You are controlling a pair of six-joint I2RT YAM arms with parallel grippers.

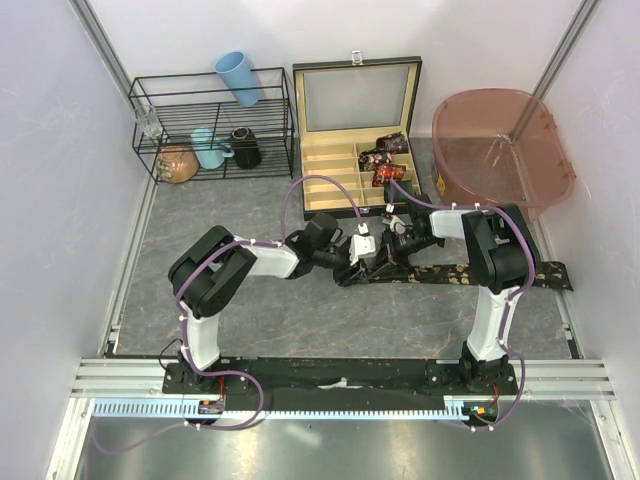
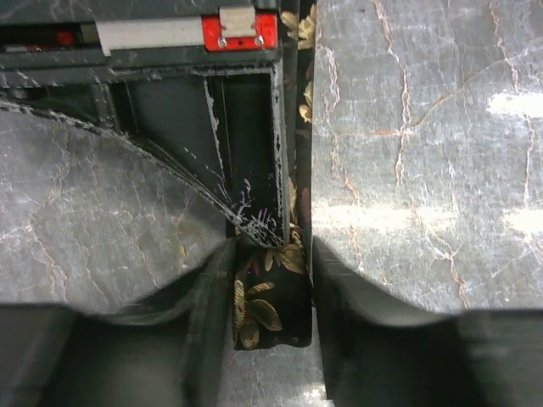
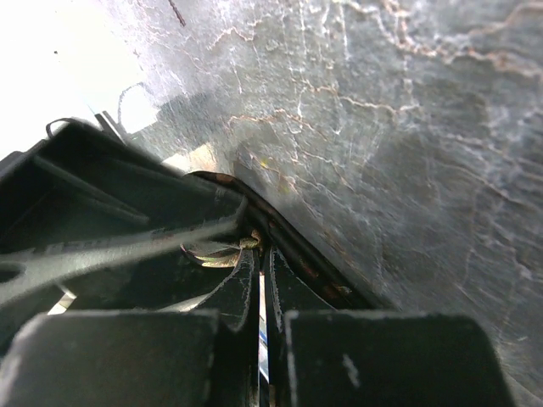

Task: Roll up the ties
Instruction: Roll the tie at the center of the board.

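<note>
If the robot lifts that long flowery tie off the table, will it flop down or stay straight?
Probably floppy: the tie lies as a thin, flat fabric strip on the table. It likely bends easily, since the rolled ties sit coiled in the box. It is probably light too, and might slip if held by one end.

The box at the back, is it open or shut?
Open: the box has its lid raised, with rolled ties in its compartments.

Robot lab test cell. White panel walls (image 1: pixel 50 180) enclose grey marbled tabletop (image 1: pixel 300 320); aluminium rail (image 1: pixel 120 378) at 6 o'clock carries left arm (image 1: pixel 215 275) and right arm (image 1: pixel 500 255). Staged props: wire rack (image 1: pixel 210 100) at 11 o'clock, pink tub (image 1: pixel 470 160) at 1 o'clock.
</note>
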